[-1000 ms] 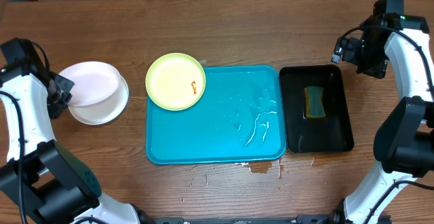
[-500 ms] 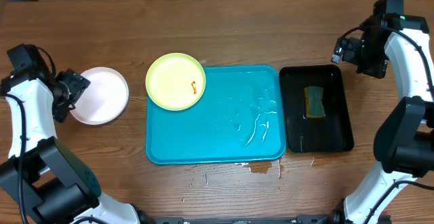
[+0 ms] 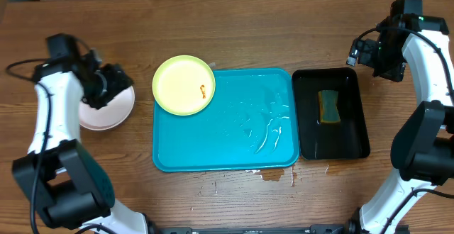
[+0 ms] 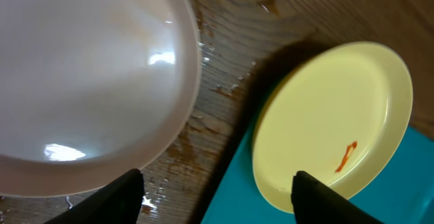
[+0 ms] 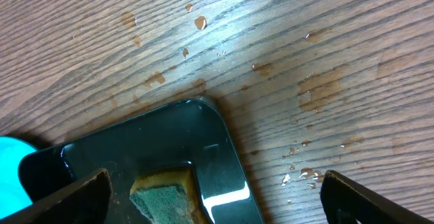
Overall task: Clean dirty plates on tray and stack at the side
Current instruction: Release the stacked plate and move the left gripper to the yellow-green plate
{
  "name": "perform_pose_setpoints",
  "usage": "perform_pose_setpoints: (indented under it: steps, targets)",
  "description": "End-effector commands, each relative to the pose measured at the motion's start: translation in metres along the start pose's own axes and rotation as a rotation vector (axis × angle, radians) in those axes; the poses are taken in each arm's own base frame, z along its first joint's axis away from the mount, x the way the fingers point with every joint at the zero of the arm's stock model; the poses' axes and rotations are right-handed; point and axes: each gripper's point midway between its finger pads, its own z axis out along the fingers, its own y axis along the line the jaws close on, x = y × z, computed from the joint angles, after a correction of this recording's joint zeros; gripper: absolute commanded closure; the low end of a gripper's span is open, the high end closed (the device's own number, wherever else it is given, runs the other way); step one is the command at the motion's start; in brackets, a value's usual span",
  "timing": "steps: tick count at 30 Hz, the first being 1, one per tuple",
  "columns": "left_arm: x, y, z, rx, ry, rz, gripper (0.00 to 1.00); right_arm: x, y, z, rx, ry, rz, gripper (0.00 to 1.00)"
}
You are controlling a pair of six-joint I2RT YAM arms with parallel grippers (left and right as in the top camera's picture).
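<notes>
A pale yellow-green plate (image 3: 184, 85) with a small orange smear (image 4: 346, 157) lies on the far-left corner of the cyan tray (image 3: 213, 145), overhanging its rim. A white plate (image 3: 106, 110) rests on the wood to the left of the tray. My left gripper (image 3: 115, 85) hovers open over that plate's right edge, pointing toward the yellow-green plate (image 4: 332, 115). Nothing is between its fingers (image 4: 115, 200). In the left wrist view the white plate (image 4: 81, 68) fills the upper left. My right gripper (image 3: 360, 49) hangs open above the far-right corner of the black tray, holding nothing.
A narrow black tray (image 3: 355, 138) stands right of the cyan tray and holds a green-and-yellow sponge (image 3: 328, 106), also seen as the sponge (image 5: 166, 197) in the right wrist view. Water streaks (image 3: 266, 131) lie on the cyan tray. Drops wet the wood (image 5: 312, 91).
My left gripper let go of the white plate, which now lies flat. The gripper opened, then swung right and up toward the yellow-green plate. The right arm has not moved.
</notes>
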Motion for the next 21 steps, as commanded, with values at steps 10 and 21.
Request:
perform_pose_setpoints:
  steps: [10, 21]
  targets:
    - [0.023, -0.032, 0.025, -0.161, 0.021, 0.230, 0.54, -0.008, 0.005, -0.017, -0.009, -0.050, -0.006, 0.00]
    - [0.023, -0.030, 0.059, -0.143, -0.054, 0.260, 0.61, -0.008, 0.005, -0.017, -0.009, -0.051, -0.005, 0.00]
